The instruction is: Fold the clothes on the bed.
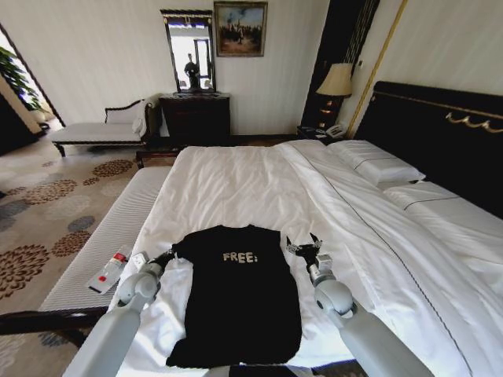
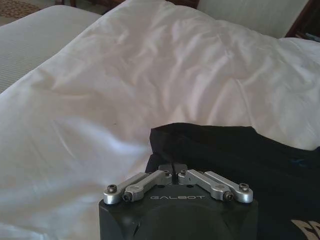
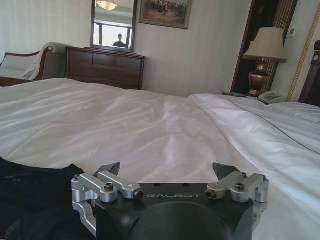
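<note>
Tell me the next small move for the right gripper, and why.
Probably slide the right gripper toward the T-shirt edge beside it. Its fingers are open over bare duvet, with the shirt just to its side, while the left gripper is shut at the opposite shoulder.

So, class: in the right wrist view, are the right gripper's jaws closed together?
No: the right gripper has its jaws spread wide apart, with bare white duvet visible between them.

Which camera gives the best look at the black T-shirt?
The head view: the whole T-shirt lies flat on the bed, lettering readable. The left wrist view shows only a shoulder corner; the right wrist view shows a dark edge.
</note>
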### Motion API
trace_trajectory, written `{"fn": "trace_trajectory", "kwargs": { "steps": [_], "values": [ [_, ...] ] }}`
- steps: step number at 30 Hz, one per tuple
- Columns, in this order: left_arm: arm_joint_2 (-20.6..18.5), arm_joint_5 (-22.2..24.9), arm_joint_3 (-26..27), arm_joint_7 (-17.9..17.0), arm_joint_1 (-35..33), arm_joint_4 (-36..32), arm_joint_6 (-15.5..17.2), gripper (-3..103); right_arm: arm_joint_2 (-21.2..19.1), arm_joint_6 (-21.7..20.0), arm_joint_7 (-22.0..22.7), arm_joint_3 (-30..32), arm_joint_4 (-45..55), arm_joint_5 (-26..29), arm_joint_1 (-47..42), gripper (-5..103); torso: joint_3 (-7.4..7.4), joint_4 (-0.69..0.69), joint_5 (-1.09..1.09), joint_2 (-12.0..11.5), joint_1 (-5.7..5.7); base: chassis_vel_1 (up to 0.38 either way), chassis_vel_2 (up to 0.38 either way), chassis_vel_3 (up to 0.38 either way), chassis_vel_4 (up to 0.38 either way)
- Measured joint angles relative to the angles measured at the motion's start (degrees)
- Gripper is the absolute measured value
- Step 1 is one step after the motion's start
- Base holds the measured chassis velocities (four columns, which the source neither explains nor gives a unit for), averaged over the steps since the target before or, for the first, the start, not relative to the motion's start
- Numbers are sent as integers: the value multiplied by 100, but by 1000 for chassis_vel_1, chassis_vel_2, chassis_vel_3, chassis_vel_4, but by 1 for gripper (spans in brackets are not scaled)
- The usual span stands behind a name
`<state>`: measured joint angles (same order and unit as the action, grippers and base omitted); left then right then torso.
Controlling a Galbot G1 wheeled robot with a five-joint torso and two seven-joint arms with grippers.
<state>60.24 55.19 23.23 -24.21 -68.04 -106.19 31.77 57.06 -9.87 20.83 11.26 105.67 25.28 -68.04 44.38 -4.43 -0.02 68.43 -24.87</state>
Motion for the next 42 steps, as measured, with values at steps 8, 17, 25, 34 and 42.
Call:
{"fn": "trace_trajectory", "kwargs": {
  "steps": [8, 17, 25, 34, 42],
  "values": [
    [-334, -833, -790, 48, 11, -114, 179, 0, -2, -5, -20, -146, -60, 19, 106, 100, 0, 2, -3, 0, 0, 0, 0, 0, 0],
    [-216, -941, -1476, -43, 403, 109, 11, 0, -21, 16, -64, -257, -88, 57, 197, 100, 0, 2, -3, 0, 0, 0, 0, 0, 0],
    [-141, -828, -1712, -254, 547, -174, 62, 0, -19, 21, -66, -198, -76, 54, 132, 100, 1, 1, -2, 0, 0, 0, 0, 0, 0],
    [-118, -594, -1873, -345, 538, -445, 155, 0, -14, 46, -91, -136, -71, 49, 87, 100, 0, 1, -2, 0, -1, 0, 0, 0, 0],
    [83, -545, -2218, -318, 741, -142, 62, 0, 2, 46, -86, -115, -66, 46, 51, 100, 0, 2, -2, 0, -1, 0, 0, 0, 0]
  ]
}}
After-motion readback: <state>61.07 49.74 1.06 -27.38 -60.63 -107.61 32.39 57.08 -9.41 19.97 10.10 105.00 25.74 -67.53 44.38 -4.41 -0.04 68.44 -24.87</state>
